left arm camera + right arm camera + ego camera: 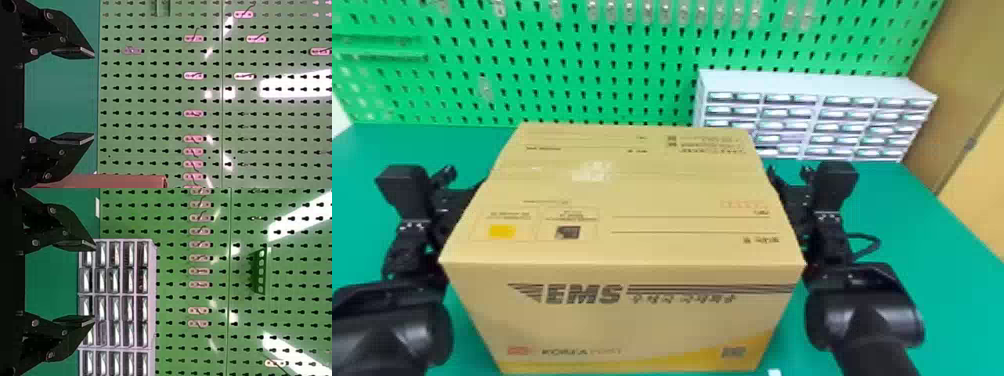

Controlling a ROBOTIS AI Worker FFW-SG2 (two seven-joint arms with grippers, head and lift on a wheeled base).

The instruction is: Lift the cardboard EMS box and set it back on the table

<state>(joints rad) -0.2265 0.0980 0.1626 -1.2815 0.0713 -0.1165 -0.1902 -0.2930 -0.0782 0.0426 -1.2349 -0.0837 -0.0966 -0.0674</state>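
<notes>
The cardboard EMS box (632, 215) stands in the middle of the head view, between the two arms, its printed front facing the robot. My left gripper (457, 192) is at the box's left side, partly hidden behind its edge; in the left wrist view the left gripper (94, 96) has its fingers spread with nothing between them, and the box's side (105, 182) shows beside the lower finger. Against the box's right side is my right gripper (784, 192), partly covered by it. The right gripper (95, 284) stands open in the right wrist view, with nothing held. Contact with the box's sides is partly hidden.
The green table (907, 220) extends around the box. A drawer cabinet (812, 120) stands behind the box to the right, in front of a green pegboard (612, 80) with small hooks. A wooden panel (967, 125) rises at the far right.
</notes>
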